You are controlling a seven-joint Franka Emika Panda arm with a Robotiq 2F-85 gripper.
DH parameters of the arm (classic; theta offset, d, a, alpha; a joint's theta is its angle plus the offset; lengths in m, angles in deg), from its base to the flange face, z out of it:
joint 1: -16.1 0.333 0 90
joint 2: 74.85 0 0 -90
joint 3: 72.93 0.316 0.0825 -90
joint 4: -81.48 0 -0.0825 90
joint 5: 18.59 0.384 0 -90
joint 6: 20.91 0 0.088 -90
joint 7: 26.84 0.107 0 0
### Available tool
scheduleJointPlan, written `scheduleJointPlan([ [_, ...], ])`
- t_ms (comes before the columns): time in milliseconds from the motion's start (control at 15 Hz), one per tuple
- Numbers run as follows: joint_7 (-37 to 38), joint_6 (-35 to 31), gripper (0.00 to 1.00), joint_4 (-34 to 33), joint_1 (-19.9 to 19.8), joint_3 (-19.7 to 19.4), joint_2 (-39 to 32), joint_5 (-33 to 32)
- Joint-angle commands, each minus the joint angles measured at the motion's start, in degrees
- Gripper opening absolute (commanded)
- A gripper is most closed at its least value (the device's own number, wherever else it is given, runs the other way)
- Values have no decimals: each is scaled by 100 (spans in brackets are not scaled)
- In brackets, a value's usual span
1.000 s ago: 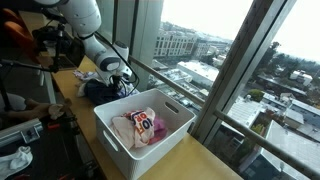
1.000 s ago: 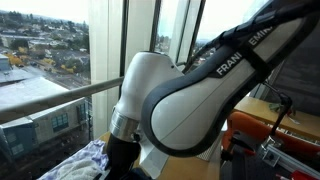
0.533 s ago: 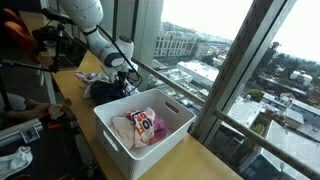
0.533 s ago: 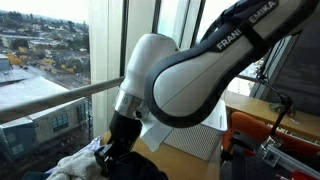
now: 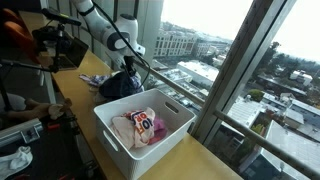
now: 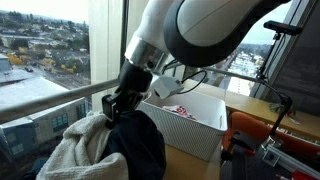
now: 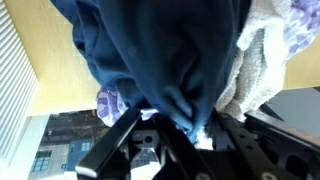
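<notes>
My gripper is shut on a dark navy garment and holds it partly lifted above the wooden table, just behind the white basket. In an exterior view the garment hangs from the gripper next to a cream towel. In the wrist view the navy cloth fills the upper middle of the frame, pinched between the jaws, with the cream towel beside it. The basket holds pink and white clothes.
The table runs along a big window with a railing. More cloth lies on the table behind the garment. Chairs and gear stand at the far end. A red device sits near the basket.
My gripper has risen from the clothes pile and moved toward the basket, lifting part of the navy garment; its lower part still rests on the pile.
</notes>
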Motion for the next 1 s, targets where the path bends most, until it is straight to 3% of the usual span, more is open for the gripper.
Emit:
scheduleJointPlan([
  [0,44,163,5,433,71,-184,751,-10],
  [400,92,191,5,1042,50,-313,1781,-93],
  [933,417,604,5,1957,-87,-480,3939,-575],
])
